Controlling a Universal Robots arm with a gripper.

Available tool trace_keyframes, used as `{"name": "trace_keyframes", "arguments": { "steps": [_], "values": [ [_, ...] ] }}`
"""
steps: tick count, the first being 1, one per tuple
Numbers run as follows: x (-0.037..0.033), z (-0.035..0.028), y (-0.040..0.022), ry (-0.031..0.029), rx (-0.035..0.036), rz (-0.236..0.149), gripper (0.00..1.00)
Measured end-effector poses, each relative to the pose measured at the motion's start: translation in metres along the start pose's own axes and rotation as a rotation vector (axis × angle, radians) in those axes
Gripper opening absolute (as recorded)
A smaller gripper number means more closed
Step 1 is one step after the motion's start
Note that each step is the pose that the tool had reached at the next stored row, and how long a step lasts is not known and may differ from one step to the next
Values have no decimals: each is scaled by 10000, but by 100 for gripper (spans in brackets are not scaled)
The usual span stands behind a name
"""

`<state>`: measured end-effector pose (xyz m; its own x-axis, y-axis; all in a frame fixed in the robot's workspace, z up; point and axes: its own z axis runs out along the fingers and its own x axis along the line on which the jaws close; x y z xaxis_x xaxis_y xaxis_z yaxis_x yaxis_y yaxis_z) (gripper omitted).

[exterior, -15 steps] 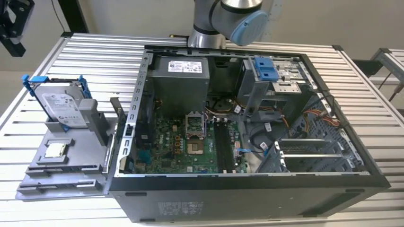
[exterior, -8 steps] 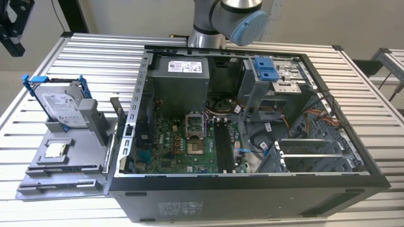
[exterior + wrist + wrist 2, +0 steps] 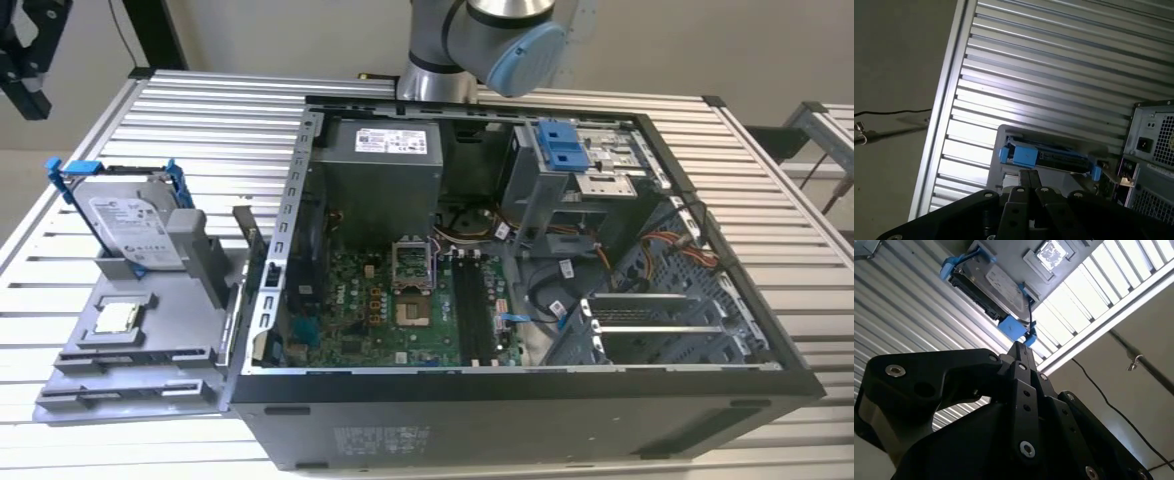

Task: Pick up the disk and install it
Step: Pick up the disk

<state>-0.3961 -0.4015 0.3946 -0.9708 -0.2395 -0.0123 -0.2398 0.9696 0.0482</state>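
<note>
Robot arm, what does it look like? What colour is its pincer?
The arm is made of chunky silver-grey tubes, with a round light-blue cap on one joint. In the second wrist view the pincer is black, built of angular links dotted with small shiny silver screws.

In the exterior view, a silver-grey arm (image 3: 461,35) is seen, built of rounded cylindrical joints, one of them closed by a light-blue cap (image 3: 529,57). In the second wrist view, the end effector (image 3: 1022,347) is formed of matte black links — angular and layered — fastened with small silver screws (image 3: 1027,449).
</note>
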Motion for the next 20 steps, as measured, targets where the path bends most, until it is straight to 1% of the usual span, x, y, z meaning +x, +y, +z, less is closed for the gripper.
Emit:
{"name": "trace_keyframes", "arguments": {
  "steps": [9,16,20],
  "values": [
    [0,-1,0,43,-11,-887,0],
    [0,-1,0,47,-12,-973,0],
    [-1,0,0,58,-15,-1210,0]
  ]
}}
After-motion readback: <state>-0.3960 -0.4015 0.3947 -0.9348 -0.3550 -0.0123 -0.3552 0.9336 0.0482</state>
